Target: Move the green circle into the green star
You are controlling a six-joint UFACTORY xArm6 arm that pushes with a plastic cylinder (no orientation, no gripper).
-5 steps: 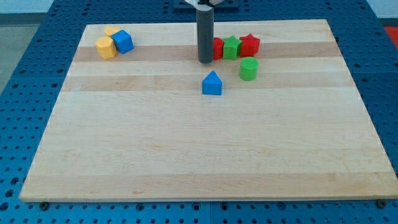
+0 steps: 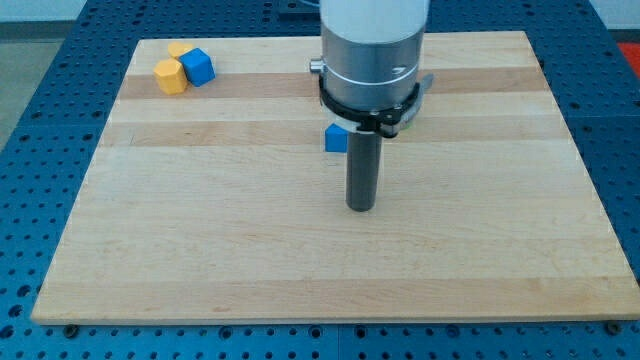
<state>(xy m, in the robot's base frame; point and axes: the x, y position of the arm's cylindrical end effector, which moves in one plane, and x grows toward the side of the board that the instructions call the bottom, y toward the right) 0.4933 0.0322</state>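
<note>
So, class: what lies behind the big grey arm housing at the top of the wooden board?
Only part of a blue block peeks out at the arm housing's left edge. Anything else behind it, including the green circle and green star, is almost completely covered. My tip rests on bare wooden board.

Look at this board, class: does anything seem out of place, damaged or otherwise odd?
Nothing looks damaged or spilled. One oddity: the arm's body hides the green and red blocks almost completely. Only a corner of a blue block and a sliver of green show beside it. My tip rests on bare wood toward the view's bottom of that block. Two yellow blocks and a blue cube sit undisturbed.

blue block [image 2: 335, 138] sits well behind my tip [image 2: 360, 207].
</note>
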